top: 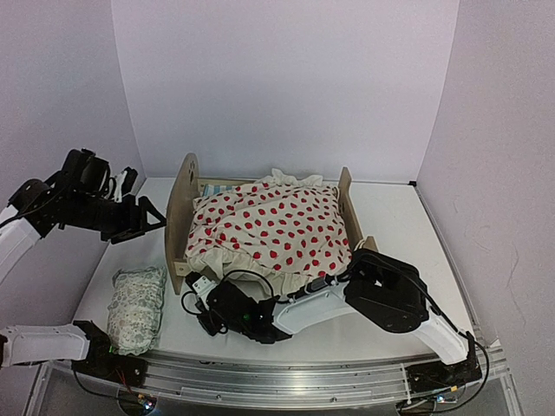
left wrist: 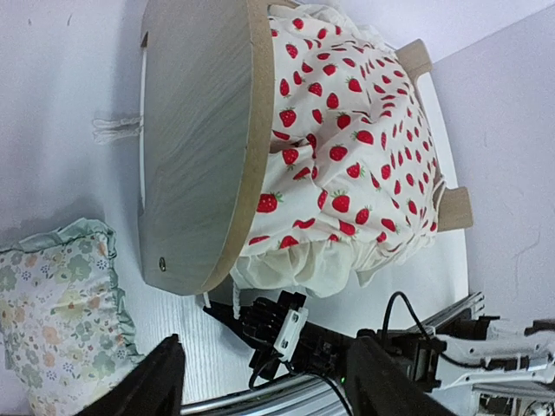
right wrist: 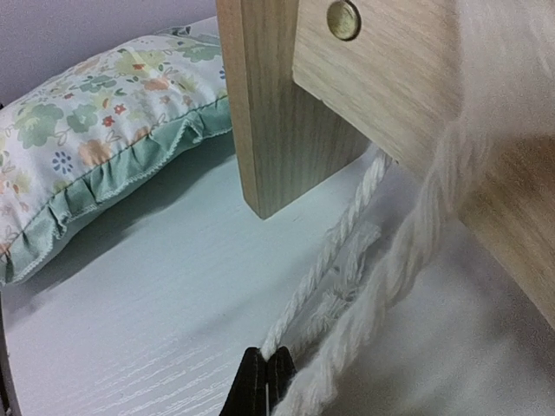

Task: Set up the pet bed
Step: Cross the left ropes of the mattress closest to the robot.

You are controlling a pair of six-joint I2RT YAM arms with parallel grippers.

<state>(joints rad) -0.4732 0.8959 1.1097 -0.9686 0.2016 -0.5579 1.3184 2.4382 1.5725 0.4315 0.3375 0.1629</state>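
Note:
The pet bed stands mid-table, its rounded plywood headboard (top: 181,217) on the left and its lower footboard (top: 347,201) on the right. A cream red-dotted blanket (top: 277,230) covers the inside of the bed. My left gripper (top: 144,217) hovers open just left of the headboard, with nothing between its fingers (left wrist: 149,383). My right gripper (top: 196,287) lies low at the headboard's near corner. In the right wrist view that gripper (right wrist: 267,374) is shut on the end of a white cord (right wrist: 334,251), which runs up beside the headboard's leg (right wrist: 277,113).
A small green-frilled floral pillow (top: 137,308) lies on the table left of the bed, near the front rail (top: 286,374). Another frayed cord end (left wrist: 117,130) lies on the table behind the headboard. White walls close in the back and both sides.

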